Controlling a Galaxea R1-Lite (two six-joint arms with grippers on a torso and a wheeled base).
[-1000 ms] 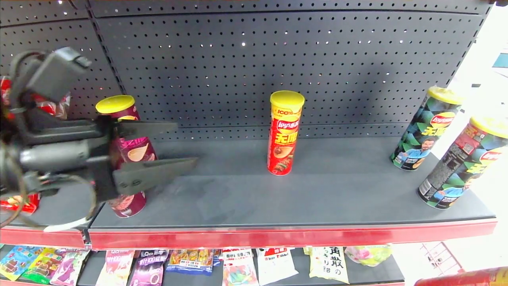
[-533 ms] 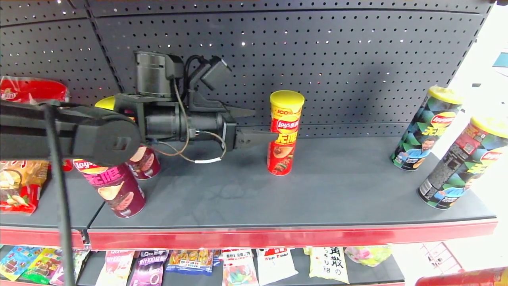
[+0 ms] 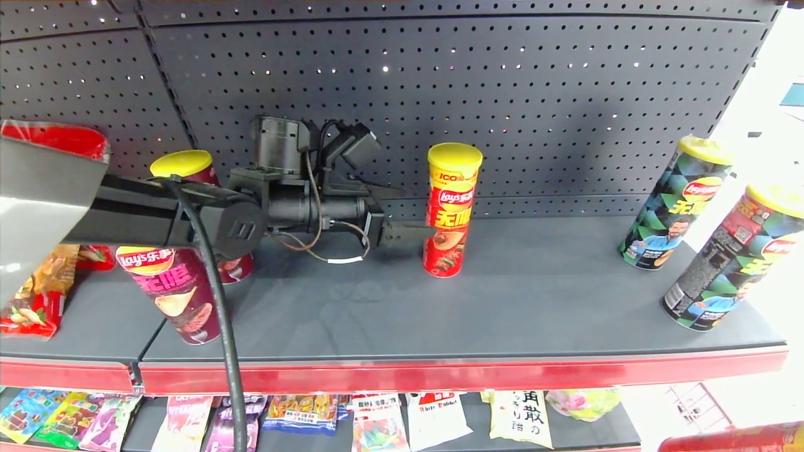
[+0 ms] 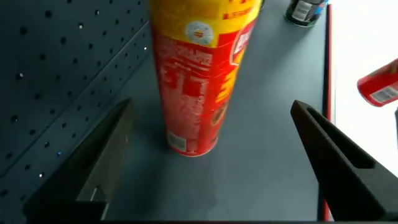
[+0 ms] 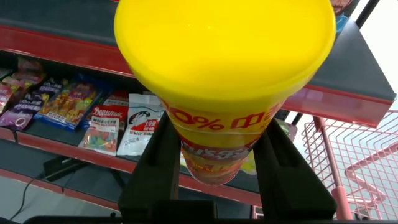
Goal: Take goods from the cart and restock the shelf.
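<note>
Two purple crisp tubes (image 3: 179, 295) stood at the left of the matte grey shelf deck (image 3: 502, 307), the rear one partly hidden behind the left arm. A pair of green-and-black tubes (image 3: 672, 207) stood at the deck's right end. Snack bags (image 3: 31, 295) lay further left, and flat sachets (image 3: 377, 420) lined the tier below the glossy red edge strip (image 3: 440, 375). A dark perforated back panel (image 3: 440, 94) closed the rear.

The red tube (image 3: 451, 213) stood upright mid-shelf near that panel, its long axis vertical and its yellow plastic lid on top; it was a smooth printed cylinder. The left gripper (image 3: 413, 210) lay level just beside it, its black tapered fingers spread wide, with a gap showing on each side of the tube.

The right gripper (image 5: 221, 165) had its flat black fingers clamped on the held tube (image 5: 224, 68) below its round yellow lid. That lid faced the wrist camera, and the tube's long axis ran across the fingers. This tube hung in front of the shelving, near a pink wire cart (image 5: 367, 168).
</note>
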